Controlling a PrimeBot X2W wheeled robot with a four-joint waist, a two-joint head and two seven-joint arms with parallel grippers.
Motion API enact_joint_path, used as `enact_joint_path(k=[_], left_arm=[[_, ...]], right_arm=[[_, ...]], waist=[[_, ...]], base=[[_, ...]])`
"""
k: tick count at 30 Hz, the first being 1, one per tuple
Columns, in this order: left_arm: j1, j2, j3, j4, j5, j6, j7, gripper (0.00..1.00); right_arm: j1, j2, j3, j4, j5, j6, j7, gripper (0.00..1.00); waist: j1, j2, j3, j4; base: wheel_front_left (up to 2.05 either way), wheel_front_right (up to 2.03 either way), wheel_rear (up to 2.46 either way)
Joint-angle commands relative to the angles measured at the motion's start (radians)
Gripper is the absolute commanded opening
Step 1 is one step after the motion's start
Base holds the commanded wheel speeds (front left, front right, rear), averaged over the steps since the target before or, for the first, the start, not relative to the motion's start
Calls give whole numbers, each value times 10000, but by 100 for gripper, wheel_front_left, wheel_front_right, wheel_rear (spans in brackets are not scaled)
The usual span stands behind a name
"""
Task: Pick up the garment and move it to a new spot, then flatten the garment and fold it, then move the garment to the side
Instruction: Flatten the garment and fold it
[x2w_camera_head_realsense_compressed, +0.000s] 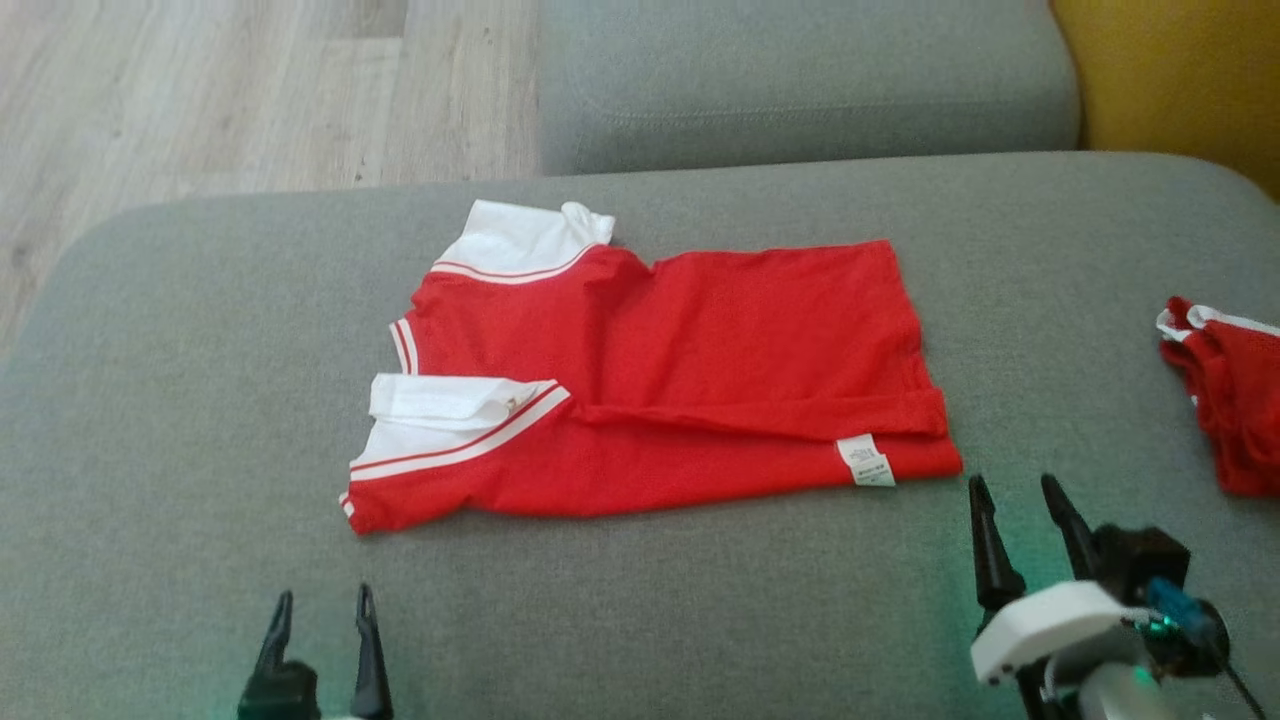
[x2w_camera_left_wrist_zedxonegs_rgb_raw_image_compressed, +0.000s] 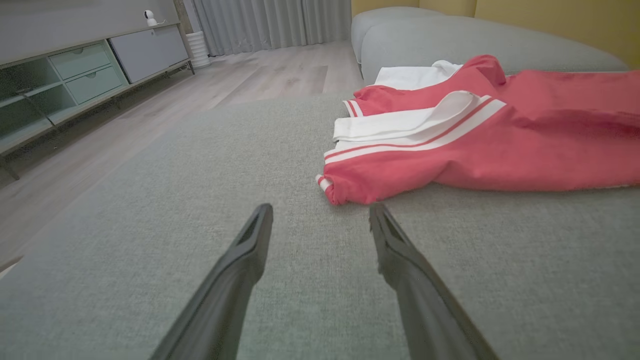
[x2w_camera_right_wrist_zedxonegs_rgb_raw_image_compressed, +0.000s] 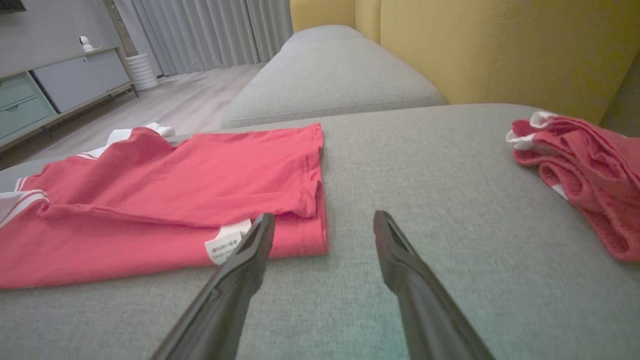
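A red garment (x2w_camera_head_realsense_compressed: 660, 370) with white sleeves and white stripes lies folded lengthwise on the grey sofa seat (x2w_camera_head_realsense_compressed: 200, 420), its white care label (x2w_camera_head_realsense_compressed: 866, 461) at the near right corner. The same garment (x2w_camera_left_wrist_zedxonegs_rgb_raw_image_compressed: 480, 135) lies ahead and to the right in the left wrist view, and the garment (x2w_camera_right_wrist_zedxonegs_rgb_raw_image_compressed: 165, 200) spreads to the left in the right wrist view. My left gripper (x2w_camera_head_realsense_compressed: 324, 604) is open, low and short of the garment's near left sleeve. My right gripper (x2w_camera_head_realsense_compressed: 1016, 496) is open beside the near right corner, empty; both sets of jaws (x2w_camera_left_wrist_zedxonegs_rgb_raw_image_compressed: 320, 212) (x2w_camera_right_wrist_zedxonegs_rgb_raw_image_compressed: 324, 220) show spread.
A second red and white garment (x2w_camera_head_realsense_compressed: 1225, 400) lies bunched at the seat's right edge. Another grey cushion (x2w_camera_head_realsense_compressed: 800, 80) sits behind, with a yellow backrest (x2w_camera_head_realsense_compressed: 1180, 70) at the far right. Wooden floor (x2w_camera_head_realsense_compressed: 200, 90) lies past the seat's left edge, with a low cabinet (x2w_camera_left_wrist_zedxonegs_rgb_raw_image_compressed: 75, 75) beyond.
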Motion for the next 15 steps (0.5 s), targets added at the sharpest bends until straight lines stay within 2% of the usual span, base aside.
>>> enact_joint_path(k=[1,8,15], left_arm=[[-147,102,318,-342,-88,86,-65,100],[73,47,296,-466,-347,25,-65,100],[-823,19,348,-227,-913,-705,-65,100]], right_arm=[[-70,-24,246,-314,0,-7,-136,100],[113,-23,225,-334,278,-7,-137,100],[-384,-23,482,-464,393,-7,-137,100]], waist=[[2,0,-121,-35],[2,0,-72,-116],[2,0,633,-178]], base=[[0,0,0],[0,0,0],[0,0,0]])
